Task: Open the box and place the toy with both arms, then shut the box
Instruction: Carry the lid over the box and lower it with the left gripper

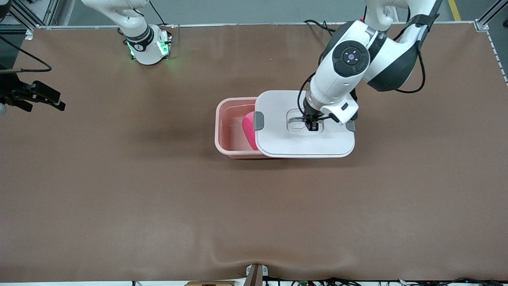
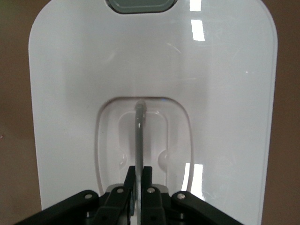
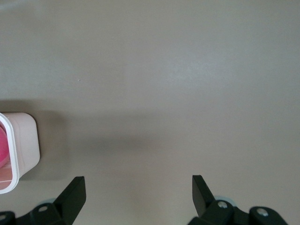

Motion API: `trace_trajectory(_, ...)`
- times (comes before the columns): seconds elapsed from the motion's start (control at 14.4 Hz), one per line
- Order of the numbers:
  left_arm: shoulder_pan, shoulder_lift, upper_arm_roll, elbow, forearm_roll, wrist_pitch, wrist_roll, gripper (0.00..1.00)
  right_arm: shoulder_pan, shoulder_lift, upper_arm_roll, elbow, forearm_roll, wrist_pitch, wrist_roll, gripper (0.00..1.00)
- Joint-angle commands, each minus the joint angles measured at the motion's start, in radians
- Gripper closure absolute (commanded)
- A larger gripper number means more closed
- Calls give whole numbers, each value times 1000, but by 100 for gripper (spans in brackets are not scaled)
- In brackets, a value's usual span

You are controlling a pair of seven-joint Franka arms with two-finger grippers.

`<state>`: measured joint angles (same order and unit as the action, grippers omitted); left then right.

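The box's pale pink tub [image 1: 232,131] stands in the middle of the table. Its white lid [image 1: 278,135] lies shifted toward the left arm's end, so it covers only part of the tub. My left gripper [image 1: 312,126] is shut on the lid's clear handle [image 2: 139,136], with the lid [image 2: 70,93] spread out below it. The hot-pink toy [image 1: 249,129] sits in the tub, half hidden under the lid's edge. My right gripper [image 1: 58,101] hangs open and holds nothing over the right arm's end of the table. In its wrist view the gripper [image 3: 138,187] faces bare table, with a tub corner [image 3: 23,140] at the edge.
Grey clips sit on the lid's ends [image 1: 258,120] [image 2: 140,5]. The brown table mat [image 1: 158,198] stretches around the box. Cables and a bracket [image 1: 256,274] lie along the edge nearest the front camera.
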<state>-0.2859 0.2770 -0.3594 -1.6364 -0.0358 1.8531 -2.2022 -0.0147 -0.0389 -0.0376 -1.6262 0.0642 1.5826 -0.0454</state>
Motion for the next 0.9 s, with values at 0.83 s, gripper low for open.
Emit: trace_trajectory(0.83, -200, 206, 10, 184, 88, 23, -207, 100, 26, 1, -5, 54, -43, -95, 64, 0)
